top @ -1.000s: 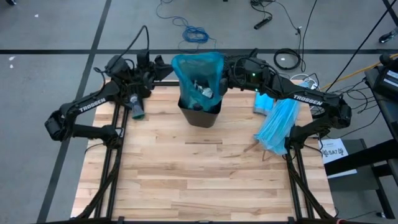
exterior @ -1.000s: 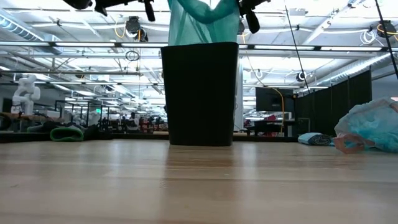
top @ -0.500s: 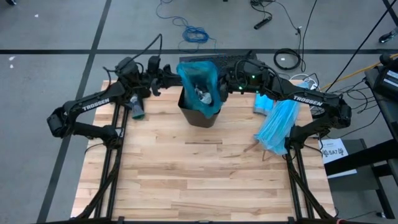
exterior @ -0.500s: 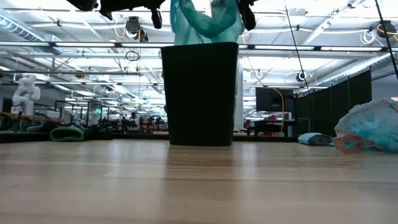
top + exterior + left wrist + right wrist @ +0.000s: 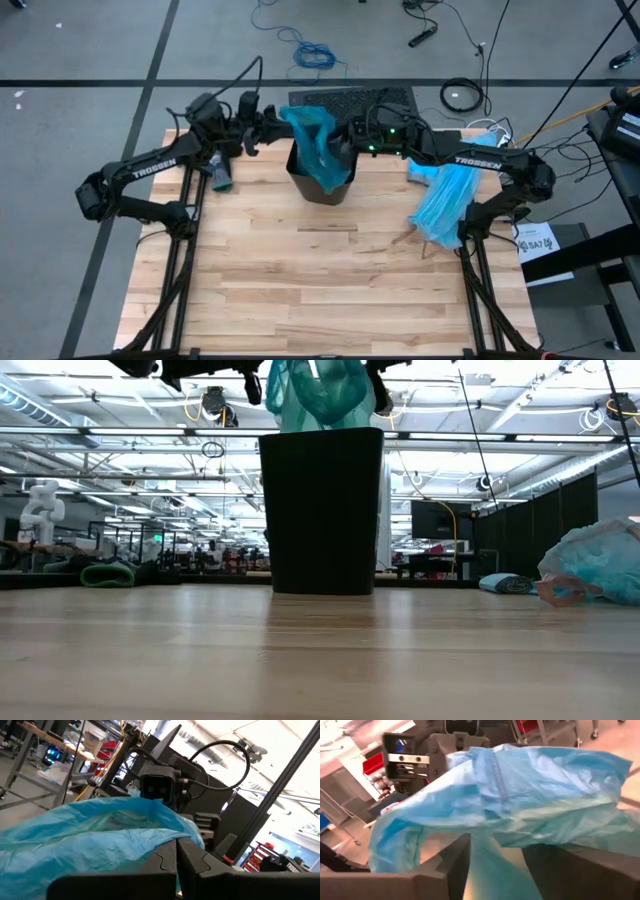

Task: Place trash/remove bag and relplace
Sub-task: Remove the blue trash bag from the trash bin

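Note:
The black square bin [image 5: 325,185] [image 5: 322,510] stands at the far middle of the wooden table. The teal bag [image 5: 312,140] [image 5: 318,390] rises out of it, its mouth gathered into a bunch above the rim. My left gripper [image 5: 272,124] [image 5: 177,847] is above the bin's left side, shut on the bag's top. My right gripper [image 5: 345,140] [image 5: 492,857] is above the bin's right side, open, with a fold of the bag [image 5: 520,795] hanging between its fingers. The trash is hidden inside the gathered bag. My left gripper pinches the bag's upper edge [image 5: 150,842] between its two shut fingers, coming level from the table's left. The plastic is bunched, layers uncountable. The bag is held up above the bin, its lower part still inside. My right gripper has plastic between its spread fingers [image 5: 452,862]; whether it touches, I cannot tell.
A paler sky-blue bag [image 5: 445,200] [image 5: 595,565] lies at the table's right edge, with a blue pack [image 5: 422,165] behind it. A small dark roll [image 5: 220,178] sits by the left arm. Bare wood [image 5: 320,280] stretches from the bin to the near edge.
My right gripper has gone toward the table's left, up to the left gripper, and my left gripper has moved slightly right. The bag's mouth, spread wide between them a second ago, is now drawn together into a narrow bunch over the bin.

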